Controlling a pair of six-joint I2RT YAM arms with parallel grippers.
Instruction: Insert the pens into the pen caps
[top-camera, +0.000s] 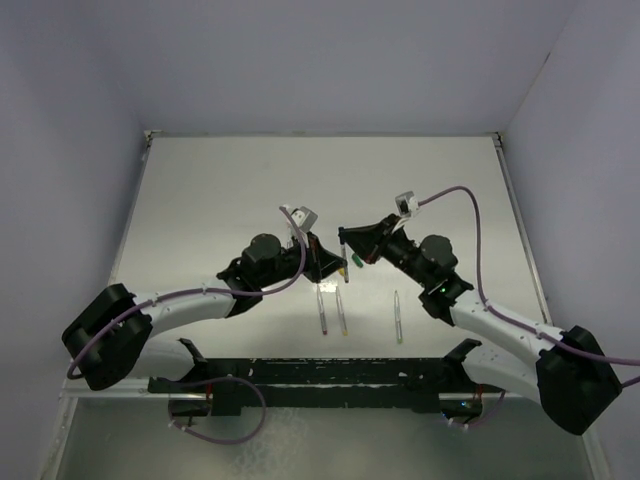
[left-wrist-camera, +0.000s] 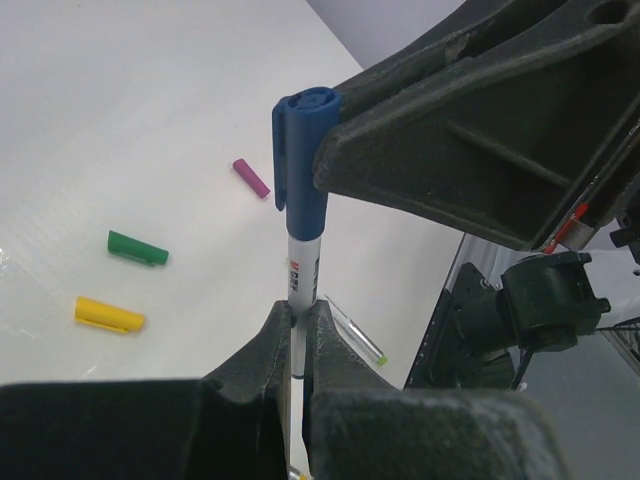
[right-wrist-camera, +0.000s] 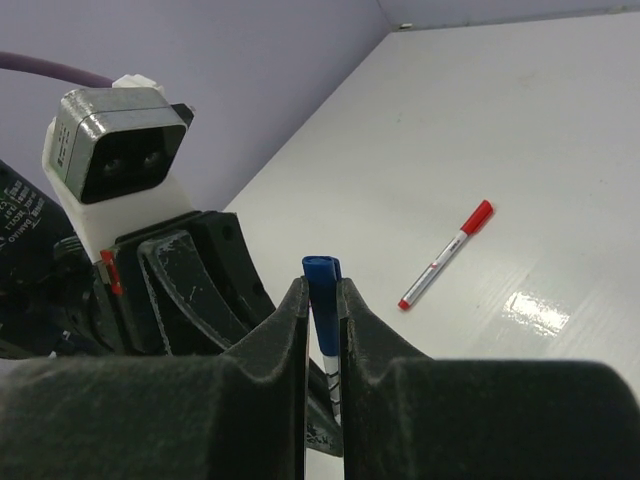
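near the middle, the yellow cap (left-wrist-camera: 108, 314), green cap (left-wrist-camera: 137, 247) and purple cap (left-wrist-camera: 251, 178) lie loose on the table (left-wrist-camera: 150, 90). near my bases a pen (top-camera: 322, 311), a second pen (top-camera: 342, 312) just beside it and a third pen (top-camera: 398, 318) further right wait uncapped. left of the middle, the red pen (right-wrist-camera: 445, 260) already wears its cap. so i judge one done, one in hand, three left.

my left arm bends in toward the table's middle, and my left gripper (left-wrist-camera: 298, 318) pinches the blue pen (left-wrist-camera: 302, 275) by its white barrel, narrow and firm. my right arm reaches in to meet it. my right gripper (right-wrist-camera: 322, 300) is clamped on the blue cap (right-wrist-camera: 322, 268), which sits over the pen's end, seated or nearly so.
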